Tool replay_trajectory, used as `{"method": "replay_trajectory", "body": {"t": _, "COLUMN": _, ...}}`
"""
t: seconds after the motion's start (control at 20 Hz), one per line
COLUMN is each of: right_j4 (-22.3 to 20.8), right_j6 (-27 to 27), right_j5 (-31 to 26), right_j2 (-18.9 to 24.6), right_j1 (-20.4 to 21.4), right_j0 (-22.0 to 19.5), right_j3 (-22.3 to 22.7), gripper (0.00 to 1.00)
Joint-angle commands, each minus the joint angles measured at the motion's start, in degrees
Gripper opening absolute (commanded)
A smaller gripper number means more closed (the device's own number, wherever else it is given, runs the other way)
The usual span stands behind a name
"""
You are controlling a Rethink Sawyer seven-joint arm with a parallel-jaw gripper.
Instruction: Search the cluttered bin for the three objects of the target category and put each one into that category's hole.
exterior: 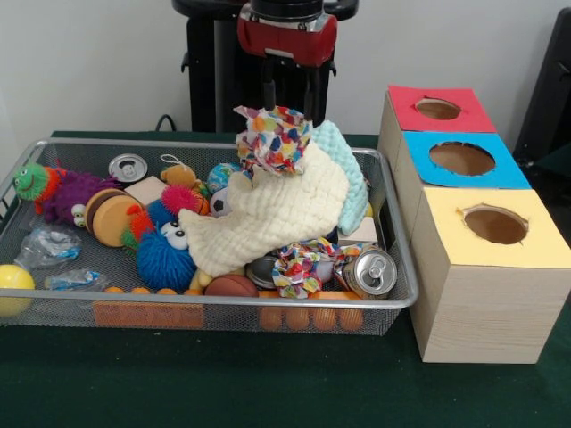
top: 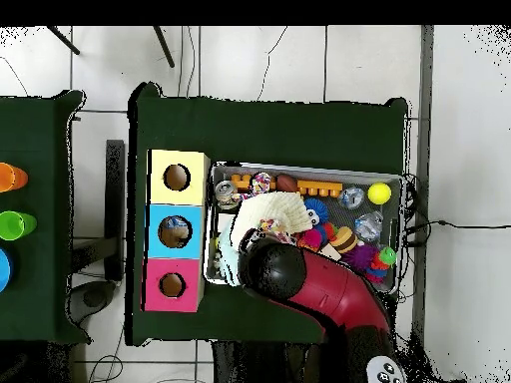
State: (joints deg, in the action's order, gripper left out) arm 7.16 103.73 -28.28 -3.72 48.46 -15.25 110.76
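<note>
The wire mesh bin (exterior: 223,306) (top: 394,180) is full of toys. My gripper (exterior: 287,109) hangs over its far middle, shut on a bunched multicoloured cloth (exterior: 272,138) held above the clutter. A cream waffle cloth (exterior: 268,214) (top: 274,211) drapes below it. Two crumpled see-through bottles with blue labels lie at the bin's left front, one (exterior: 49,245) (top: 367,227) behind the other (exterior: 73,279) (top: 351,196). A third bottle is hidden. The blue-surround hole (exterior: 461,158) (top: 175,231) is the middle one in the wooden box. In the overhead view the arm (top: 299,279) hides the gripper.
Drink cans lie at the front right (exterior: 370,272) and back left (exterior: 128,167). A blue fuzzy toy (exterior: 165,257), a purple caterpillar (exterior: 62,192), a yellow ball (exterior: 13,281) and a mint cloth (exterior: 348,169) crowd the bin. Red (exterior: 437,109) and yellow (exterior: 495,225) holes flank the blue one.
</note>
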Motion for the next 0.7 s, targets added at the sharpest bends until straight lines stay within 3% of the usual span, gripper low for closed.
{"method": "replay_trajectory", "body": {"t": 0.05, "right_j4": -0.2, "right_j6": 7.0, "right_j5": -8.4, "right_j2": 0.4, "right_j1": 0.8, "right_j0": -0.1, "right_j3": -3.9, "gripper": 1.0}}
{"method": "replay_trajectory", "body": {"t": 0.45, "right_j4": -0.8, "right_j6": 6.3, "right_j5": -21.8, "right_j2": -1.1, "right_j1": 7.1, "right_j0": -0.5, "right_j3": -8.8, "gripper": 1.0}}
{"method": "replay_trajectory", "body": {"t": 0.7, "right_j4": -2.0, "right_j6": 4.6, "right_j5": -25.8, "right_j2": -0.9, "right_j1": 7.1, "right_j0": -1.8, "right_j3": -11.8, "gripper": 1.0}}
